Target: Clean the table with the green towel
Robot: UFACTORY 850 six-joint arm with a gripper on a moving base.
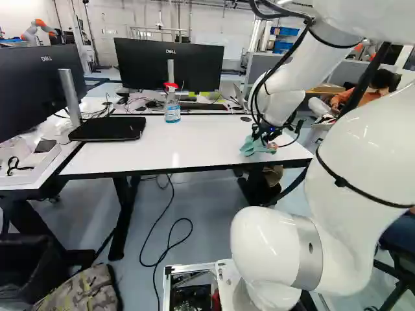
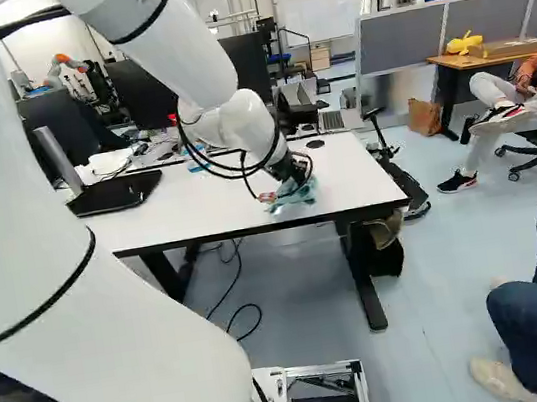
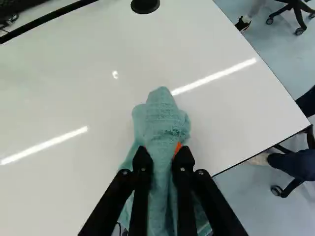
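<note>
The gripper (image 3: 163,160), slightly parted, has the towel (image 3: 160,118) pinched near the table's (image 1: 194,142) four-o'clock corner, so most of the wiping likely lies toward ten o'clock (twelve being dead ahead).

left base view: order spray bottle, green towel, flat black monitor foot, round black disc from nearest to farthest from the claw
1. green towel, gripped in the claw
2. round black disc, on the table beyond the claw
3. spray bottle, left of the disc
4. flat black monitor foot, farthest left of the four
</note>
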